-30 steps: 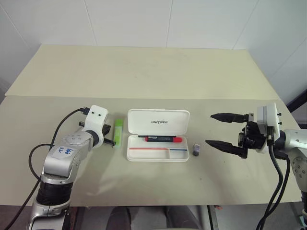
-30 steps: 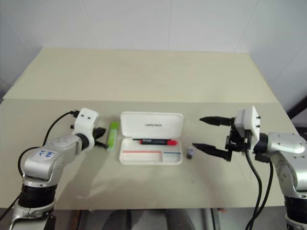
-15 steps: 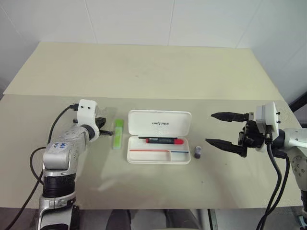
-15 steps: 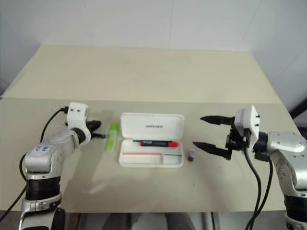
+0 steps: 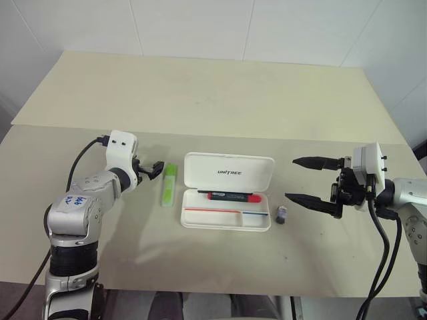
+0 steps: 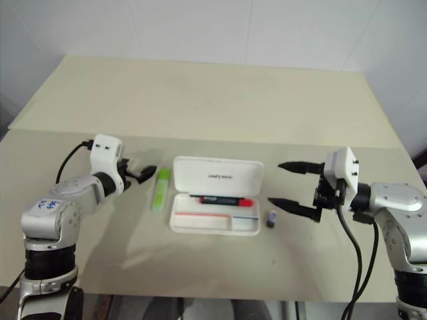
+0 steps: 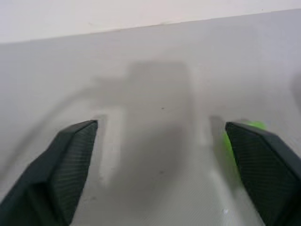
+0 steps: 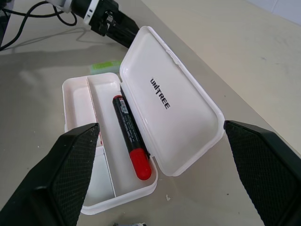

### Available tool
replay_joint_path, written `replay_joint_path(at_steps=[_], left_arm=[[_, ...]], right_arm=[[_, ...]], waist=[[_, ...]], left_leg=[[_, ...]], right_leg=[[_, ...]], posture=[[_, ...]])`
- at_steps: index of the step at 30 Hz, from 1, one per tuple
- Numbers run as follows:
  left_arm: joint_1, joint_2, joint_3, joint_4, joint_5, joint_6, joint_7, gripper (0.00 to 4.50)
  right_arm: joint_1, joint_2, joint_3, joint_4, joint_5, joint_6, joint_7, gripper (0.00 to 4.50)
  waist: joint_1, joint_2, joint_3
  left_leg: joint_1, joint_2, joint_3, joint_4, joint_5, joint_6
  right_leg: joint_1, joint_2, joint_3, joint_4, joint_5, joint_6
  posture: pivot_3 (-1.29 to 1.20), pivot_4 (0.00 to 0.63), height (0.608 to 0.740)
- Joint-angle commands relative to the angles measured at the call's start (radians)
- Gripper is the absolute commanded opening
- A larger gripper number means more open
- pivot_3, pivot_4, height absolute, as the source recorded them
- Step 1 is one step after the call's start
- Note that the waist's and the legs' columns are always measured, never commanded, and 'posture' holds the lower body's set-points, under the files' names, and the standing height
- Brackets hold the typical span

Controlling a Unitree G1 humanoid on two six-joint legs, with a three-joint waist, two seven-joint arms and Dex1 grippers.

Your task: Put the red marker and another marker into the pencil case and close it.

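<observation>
Left of centre in the left eye view, the left gripper (image 5: 152, 169) has its two black fingers spread wide with nothing between them. It sits just left of the lime-green marker (image 5: 168, 185), which lies flat on the table (image 5: 200, 93) beside the pencil case (image 5: 228, 191); whether a fingertip touches the marker cannot be told.

The case sits in the middle of the frame, lid open and tilted back, with the red marker (image 5: 233, 197) lying inside along the hinge side.

At the right of the frame, the right gripper (image 5: 305, 180) is also wide open and empty, pointing toward the case from well apart. A small dark stubby cylinder (image 5: 282, 214) stands on the table between that gripper and the case.
</observation>
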Motion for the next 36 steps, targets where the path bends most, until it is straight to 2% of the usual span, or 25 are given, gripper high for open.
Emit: replay_joint_path(at_steps=[1, 7, 12, 17, 34, 35, 36], left_arm=[[0.011, 0.046, -0.046, -0.084, 0.052, 0.015, 0.022, 4.48], [0.055, 0.050, -0.090, -0.193, 0.028, 0.103, -0.008, 4.48], [0.053, -0.017, -0.101, -0.249, 0.021, 0.147, 0.013, 4.48], [0.044, -0.039, -0.112, -0.231, 0.048, 0.157, 0.033, 4.48], [0.080, -0.010, -0.214, -0.158, 0.075, 0.229, 0.031, 4.48], [0.081, -0.006, -0.214, -0.156, 0.078, 0.237, 0.032, 4.06], [0.084, -0.001, -0.215, -0.157, 0.079, 0.242, 0.031, 3.86]], right_arm=[[0.000, -0.021, -0.017, -0.003, 0.008, -0.018, 0.009, 4.50], [0.011, -0.026, -0.032, 0.009, 0.013, -0.031, 0.031, 4.50], [0.016, -0.032, -0.036, 0.022, 0.010, -0.042, 0.035, 4.50], [0.018, -0.033, -0.030, 0.032, 0.004, -0.048, 0.036, 4.50], [0.028, -0.031, -0.024, 0.031, -0.011, -0.060, 0.023, 4.50], [0.028, -0.031, -0.023, 0.030, -0.011, -0.060, 0.022, 4.50], [0.028, -0.031, -0.023, 0.030, -0.011, -0.060, 0.022, 4.50]], waist=[[-0.001, 0.000, 0.000], [-0.001, 0.000, 0.000], [0.001, 0.000, 0.000], [-0.001, 0.000, 0.000], [-0.004, 0.003, -0.002], [-0.004, 0.003, -0.002], [-0.004, 0.004, -0.002]], left_leg=[[0.000, 0.000, 0.000, 0.000, 0.000, 0.000], [0.000, 0.000, 0.000, 0.000, 0.000, 0.000], [0.000, 0.000, 0.000, 0.002, 0.000, 0.000], [0.000, 0.000, 0.000, 0.004, 0.000, 0.000], [0.001, 0.000, 0.000, 0.006, 0.000, 0.000], [0.001, 0.000, 0.000, 0.006, 0.000, 0.000], [0.001, 0.000, 0.000, 0.007, 0.000, 0.000]], right_leg=[[0.000, 0.000, 0.000, 0.000, 0.000, 0.000], [0.000, 0.000, 0.000, 0.000, 0.000, 0.000], [0.000, 0.000, 0.000, 0.001, 0.000, 0.000], [0.000, 0.000, 0.000, 0.002, 0.000, 0.001], [0.002, 0.000, 0.000, 0.004, 0.000, 0.001], [0.002, 0.000, 0.000, 0.004, 0.000, 0.001], [0.002, 0.000, 0.000, 0.004, 0.000, 0.001]], posture=[[0.00, 0.150, 0.740], [0.00, 0.150, 0.740], [0.00, 0.150, 0.740], [0.00, 0.150, 0.740], [0.00, 0.150, 0.740], [0.00, 0.150, 0.740], [0.00, 0.150, 0.740]])
